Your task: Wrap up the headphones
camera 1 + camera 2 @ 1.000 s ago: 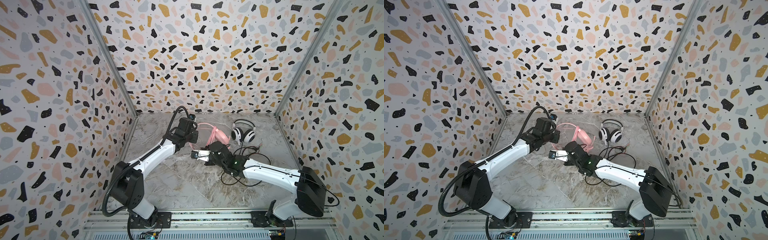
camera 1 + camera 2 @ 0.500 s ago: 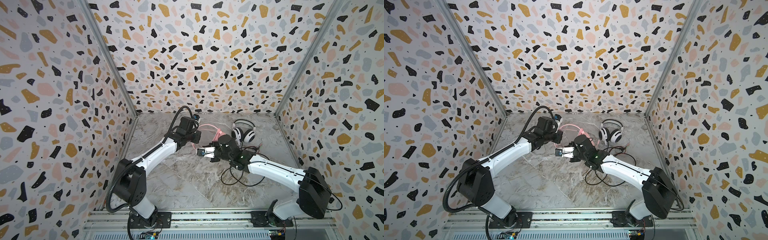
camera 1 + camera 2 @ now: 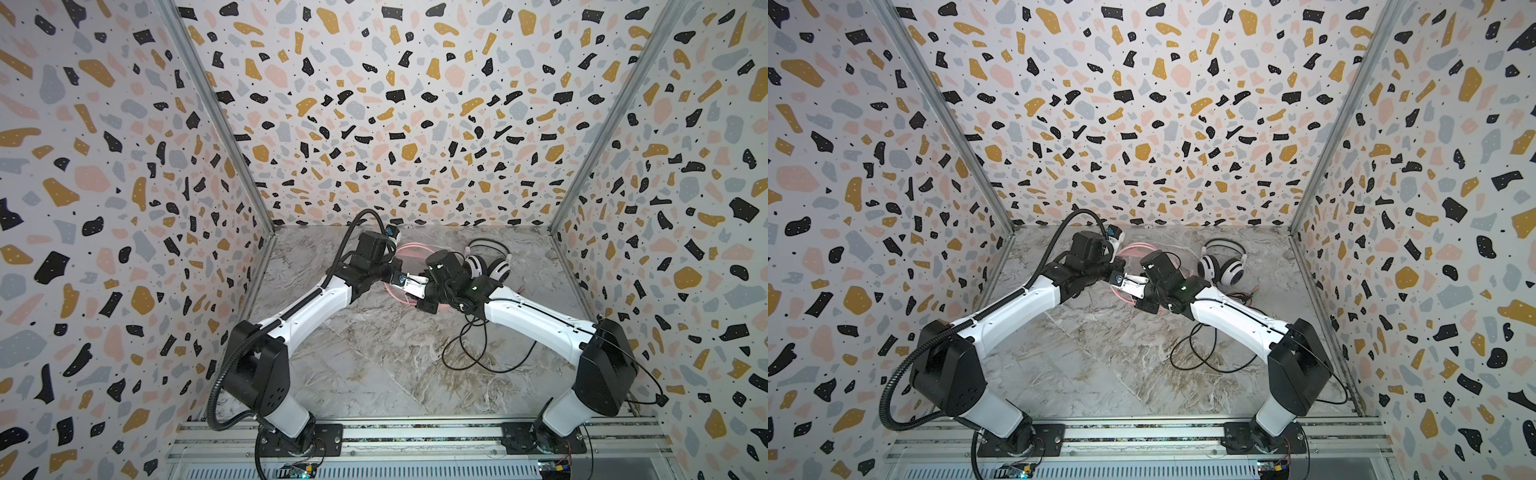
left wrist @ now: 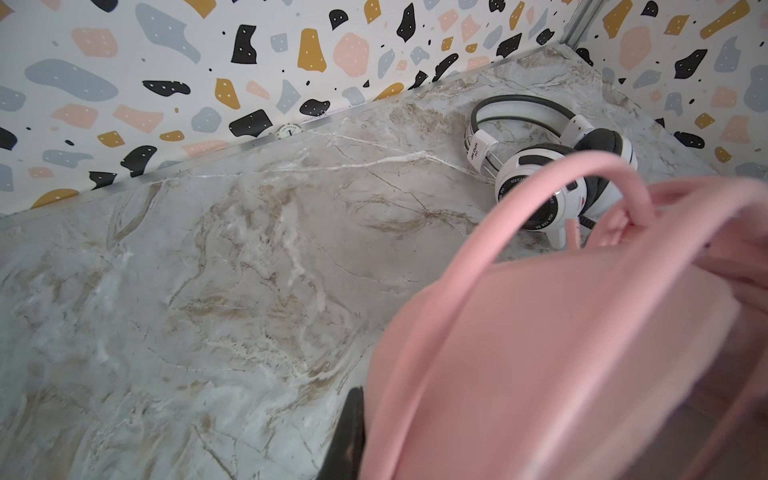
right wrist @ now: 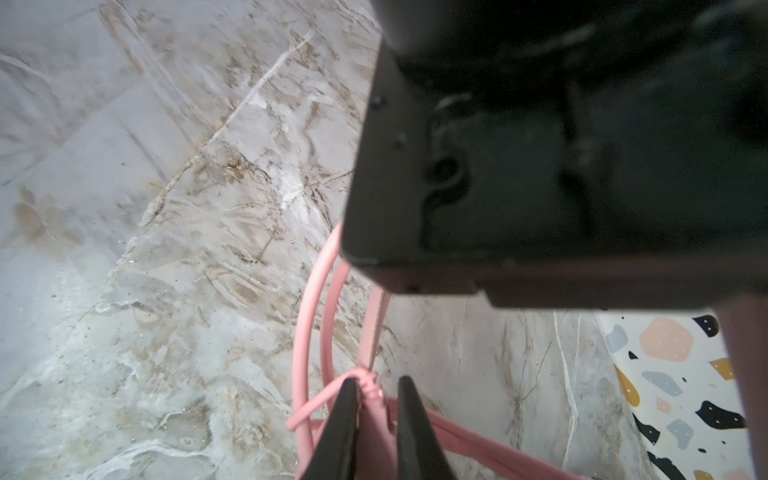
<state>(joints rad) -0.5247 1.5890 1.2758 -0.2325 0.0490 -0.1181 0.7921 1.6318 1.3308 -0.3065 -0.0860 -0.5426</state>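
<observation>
Right wrist view shows the risk: the pink cable [image 5: 305,332] hangs in slack loops under the left arm [image 5: 540,166], so a pull could snag a loop or slip the cable free, and the grippers are close enough to collide. The right gripper [image 5: 377,386] has its fingers barely apart, nipping the cable at a small knot. The left gripper [image 3: 394,275] is clenched tight, apparently on the pink headset [image 4: 540,353], near the middle of the counter's [image 3: 374,374] back edge. The white-and-black headset [image 3: 486,266] lies toward the back right corner.
</observation>
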